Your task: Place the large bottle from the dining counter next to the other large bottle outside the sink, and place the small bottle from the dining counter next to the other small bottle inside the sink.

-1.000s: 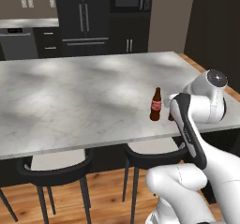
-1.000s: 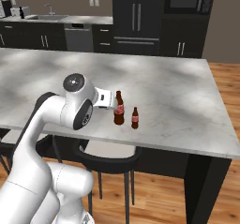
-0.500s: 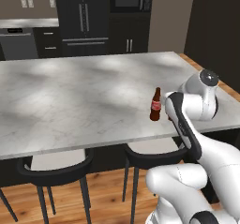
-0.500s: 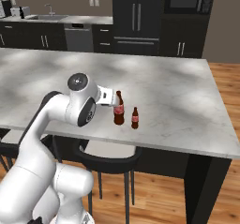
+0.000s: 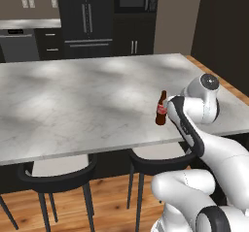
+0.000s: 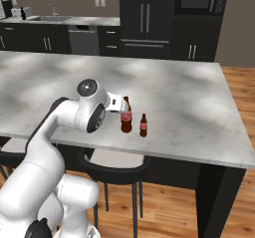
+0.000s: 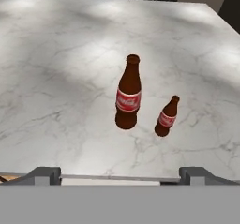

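The large bottle (image 7: 129, 94), dark brown with a red label, stands upright on the dining counter (image 7: 56, 78) near its front edge. The small bottle (image 7: 167, 116) stands just to its right, apart from it. Both also show in the right base view, large bottle (image 6: 126, 115) and small bottle (image 6: 143, 126). My gripper (image 7: 121, 176) is open, with its fingertips (image 7: 44, 175) spread wide on the near side of the large bottle and nothing between them. In the right base view the gripper (image 6: 121, 107) sits close beside that bottle's neck. The sink (image 6: 47, 19) lies far back left. A dark bottle shows beside it; only the other small bottle is out of view.
Black stools (image 5: 160, 158) (image 6: 114, 163) stand under the counter's front edge below my arm. The marble slab (image 5: 73, 105) stretches wide to the left and back. Dark cabinets and a fridge (image 6: 144, 18) line the far wall.
My hand has crept a little toward the large bottle, and the arm's wrist has shifted the same way. Both bottles stand where they were. The jaws stayed open.
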